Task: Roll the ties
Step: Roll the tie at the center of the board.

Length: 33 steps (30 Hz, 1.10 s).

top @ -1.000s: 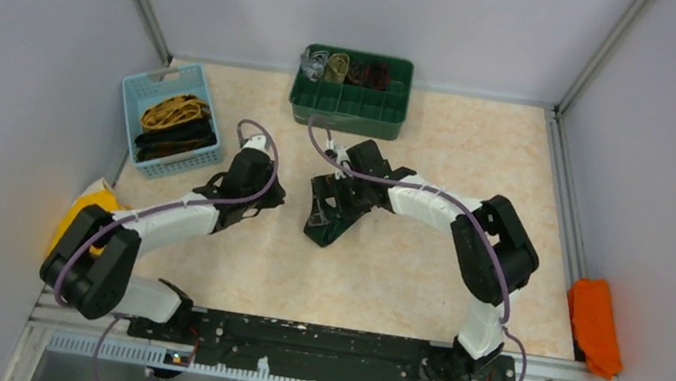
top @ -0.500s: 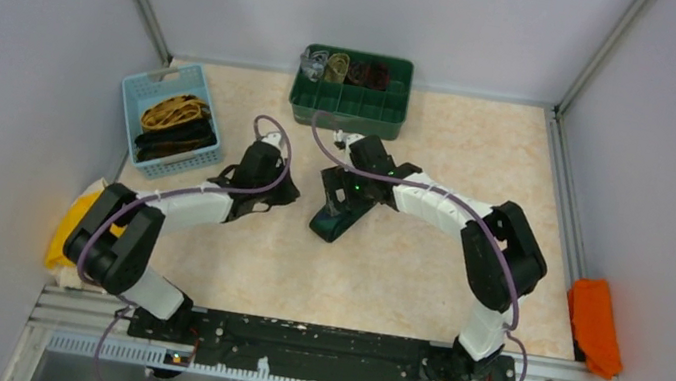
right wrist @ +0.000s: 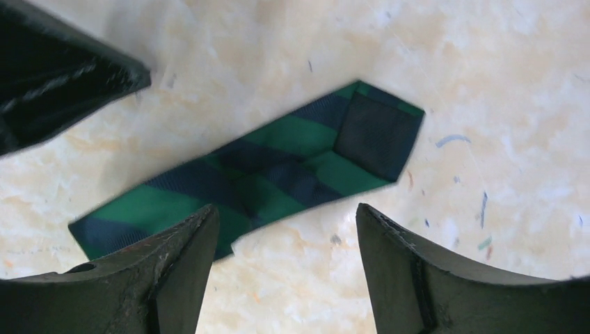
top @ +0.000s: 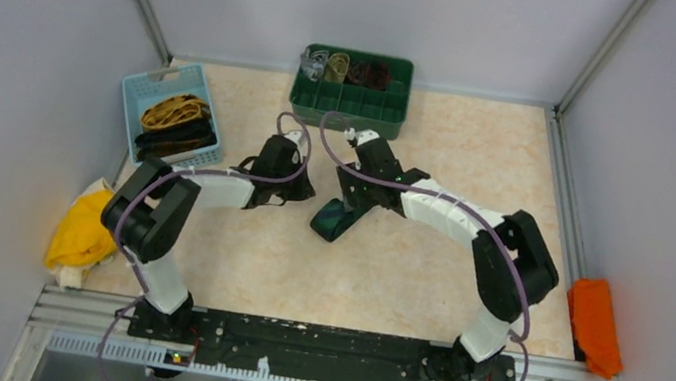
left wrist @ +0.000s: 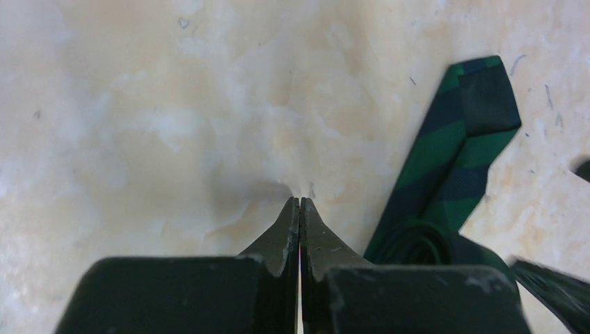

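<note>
A dark green tie with dark stripes (top: 334,219) lies on the table's middle. The left wrist view shows it partly rolled, with the roll (left wrist: 417,245) near my fingers and the flat pointed end (left wrist: 480,97) stretched away. My left gripper (top: 301,188) is shut and empty, its tip (left wrist: 300,200) on the bare table just left of the roll. My right gripper (top: 351,193) is open and empty above the flat part of the tie (right wrist: 278,167), its midpoint (right wrist: 285,217) over bare table beside the tie's edge.
A green compartment bin (top: 348,104) with rolled ties stands at the back. A blue basket (top: 139,88) with yellow and black ties sits at the back left. A yellow cloth (top: 84,228) lies at the left edge, an orange cloth (top: 595,325) at the right.
My left arm has swung right, bringing its shut gripper up to the green tie. My right gripper has drawn back toward the far side, off the tie.
</note>
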Each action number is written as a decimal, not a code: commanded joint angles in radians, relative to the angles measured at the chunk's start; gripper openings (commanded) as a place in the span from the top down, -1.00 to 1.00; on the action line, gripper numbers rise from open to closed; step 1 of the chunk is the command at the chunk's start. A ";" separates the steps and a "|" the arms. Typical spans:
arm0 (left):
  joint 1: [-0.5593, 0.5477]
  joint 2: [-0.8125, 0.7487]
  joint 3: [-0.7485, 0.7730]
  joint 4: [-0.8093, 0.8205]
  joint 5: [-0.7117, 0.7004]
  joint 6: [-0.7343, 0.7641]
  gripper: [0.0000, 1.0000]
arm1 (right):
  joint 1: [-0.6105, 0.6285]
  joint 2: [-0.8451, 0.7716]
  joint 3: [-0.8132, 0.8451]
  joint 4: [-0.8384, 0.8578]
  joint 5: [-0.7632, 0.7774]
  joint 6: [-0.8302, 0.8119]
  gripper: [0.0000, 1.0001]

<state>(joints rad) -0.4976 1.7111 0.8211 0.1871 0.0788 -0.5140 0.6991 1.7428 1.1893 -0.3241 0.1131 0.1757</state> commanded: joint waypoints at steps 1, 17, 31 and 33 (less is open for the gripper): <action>-0.002 0.092 0.085 0.026 0.023 0.059 1.00 | -0.010 -0.193 -0.102 0.067 0.051 0.040 -0.41; -0.103 0.236 0.142 0.121 0.210 0.105 1.00 | -0.008 -0.147 -0.383 0.264 -0.276 0.208 0.57; -0.139 0.239 0.100 0.084 0.127 0.105 1.00 | -0.006 -0.137 -0.360 0.271 -0.268 0.206 0.68; -0.119 0.234 0.111 0.063 0.071 0.092 1.00 | -0.004 -0.180 -0.362 0.237 -0.232 0.191 0.65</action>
<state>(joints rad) -0.6376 1.9186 0.9432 0.3527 0.2607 -0.4320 0.6971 1.6299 0.8051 -0.0738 -0.1635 0.3786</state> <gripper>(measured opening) 0.004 0.163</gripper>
